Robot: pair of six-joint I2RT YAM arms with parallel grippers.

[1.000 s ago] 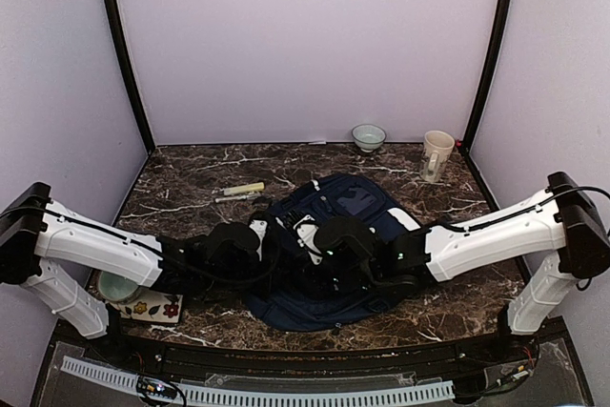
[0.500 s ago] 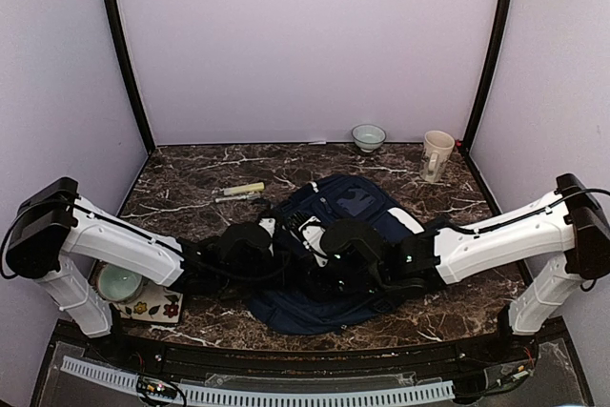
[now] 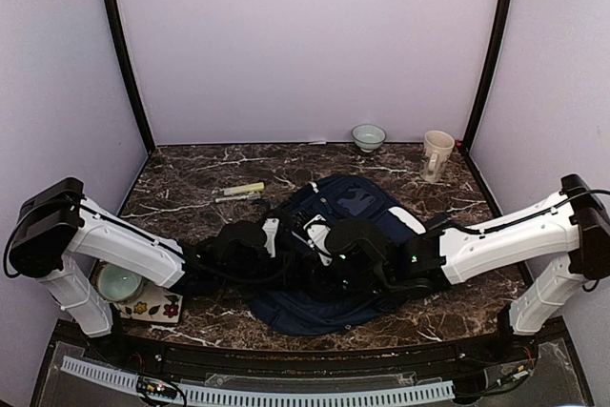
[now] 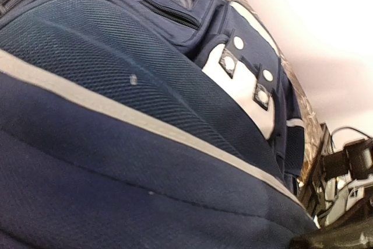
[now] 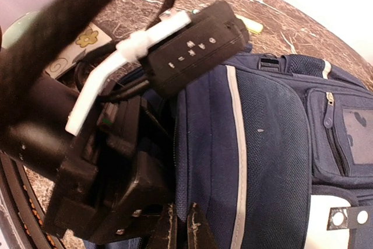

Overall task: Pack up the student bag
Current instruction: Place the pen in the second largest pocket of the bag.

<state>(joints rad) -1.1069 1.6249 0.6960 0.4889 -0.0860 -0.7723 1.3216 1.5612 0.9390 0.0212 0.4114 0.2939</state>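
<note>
The student bag (image 3: 355, 201), navy with pale stripes and a white dotted patch, lies flat in the middle of the table. Its fabric fills the left wrist view (image 4: 145, 115), where none of my left fingers show. In the right wrist view my right gripper (image 5: 181, 230) is shut on a fold of the bag's edge (image 5: 204, 161) beside the zip. The black body of my left gripper (image 5: 116, 173) presses against the same edge from the left. From above, both grippers meet at the bag's near left side, the left gripper (image 3: 284, 247) and the right gripper (image 3: 313, 256).
A yellow marker (image 3: 244, 189) and a pen (image 3: 233, 198) lie left of the bag. At the back stand a small bowl (image 3: 368, 136) and a cream mug (image 3: 437, 154). A green bowl (image 3: 119, 283) rests on a floral card (image 3: 158, 309) under the left arm.
The left arm has pushed in to the right, closer against the bag's edge. The right arm has shifted slightly right, still holding the fabric.
</note>
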